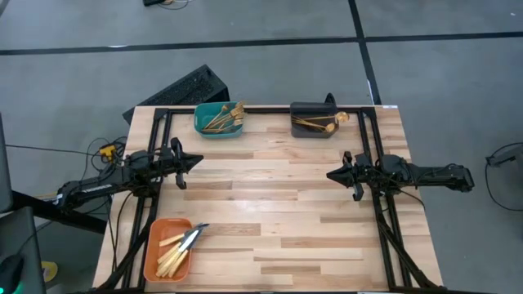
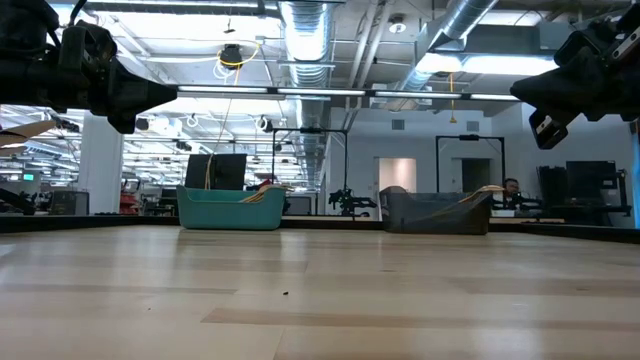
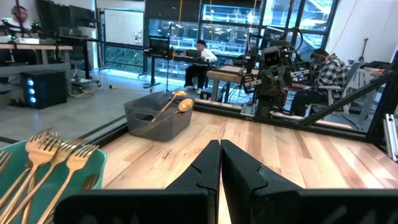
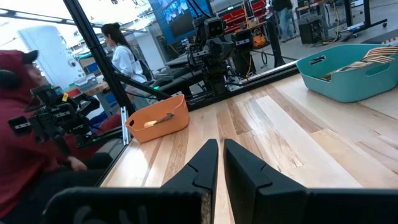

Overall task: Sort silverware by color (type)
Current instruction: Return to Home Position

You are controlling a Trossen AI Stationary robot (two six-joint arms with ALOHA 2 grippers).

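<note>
At the far edge of the pale wooden plank table (image 1: 278, 212), two bins stand well apart. A teal plastic bin (image 1: 201, 124) is to the left and a dark grey plastic bin (image 1: 299, 109) to the right.

- Teal bin: holds slim gold forks (image 1: 225, 120) in a loose bundle, tines leaning up toward its right rim.
- Grey bin: holds slim gold spoons (image 1: 320, 122), with one bowl lying at the right rim.
- Near-left corner: an orange plastic bin (image 1: 152, 253) holds gold-handled knives (image 1: 173, 253). Handles lie toward the near end, silver blades toward the far right corner of the bin. The blade tips seem to reach over the rim, though they are too small to be sure. I could not count the pieces in any bin.
- Bare wood between the three bins.

The left gripper (image 1: 196, 161) hangs over the table's left side, between the teal and orange bins, pointing toward the middle. In the left wrist view its dark fingers (image 3: 205, 171) are pressed together, with only a hairline between them.

The right gripper (image 1: 331, 173) hangs over the right side, facing the left one across the middle, well apart from it. In the right wrist view its fingers (image 4: 202, 165) are nearly closed, with a narrow gap between them. In the low view both arms sit well above the tabletop.

Beyond the table, seated people (image 3: 200, 53) are at desks. A person in a red sleeve (image 4: 28, 143) is close by the table's edge.
</note>
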